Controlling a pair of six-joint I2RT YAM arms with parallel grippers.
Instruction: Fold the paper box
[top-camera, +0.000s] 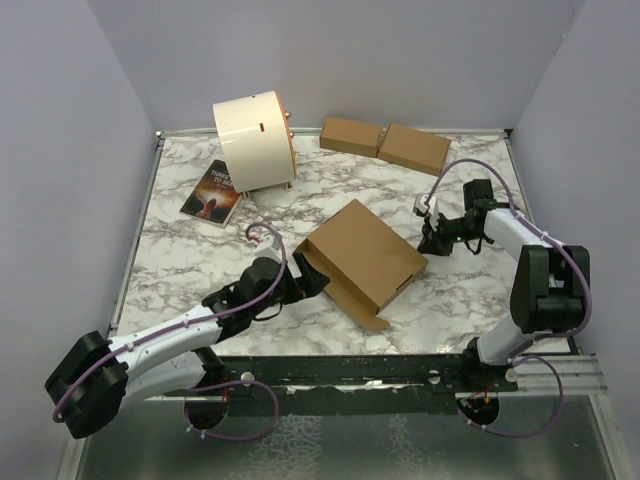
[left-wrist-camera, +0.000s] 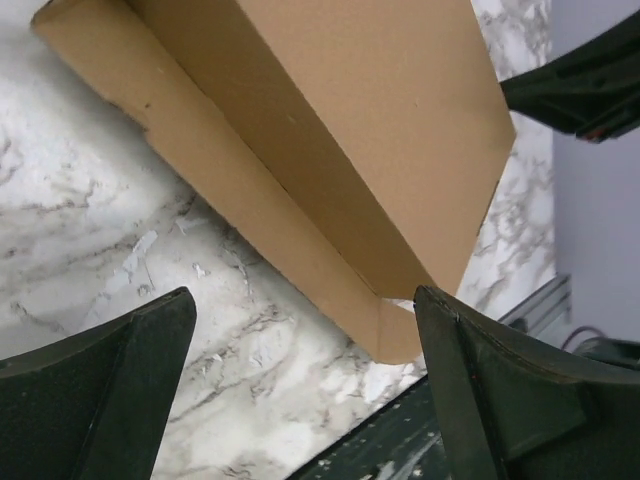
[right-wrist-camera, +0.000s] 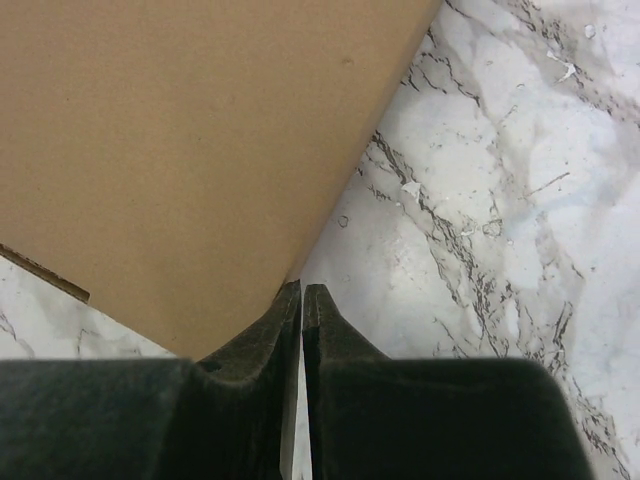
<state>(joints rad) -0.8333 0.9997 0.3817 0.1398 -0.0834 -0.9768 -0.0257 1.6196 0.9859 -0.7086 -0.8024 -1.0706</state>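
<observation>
Step in hand: we are judging the paper box (top-camera: 362, 255) mostly folded, lid down, one front flap sticking out along its near edge.
Box location: lying mid-table, in front of the cream drum (top-camera: 253, 140).
Left gripper (top-camera: 310, 277): standing wide, straddling the box's near-left edge, gripping nothing.
Right gripper (top-camera: 430, 240): pinched shut, empty, tips just beside the box's right corner.
Next move: we are expecting a flap tuck, needing the lid steadied.
Contents: box interior hidden; we cannot tell.
</observation>
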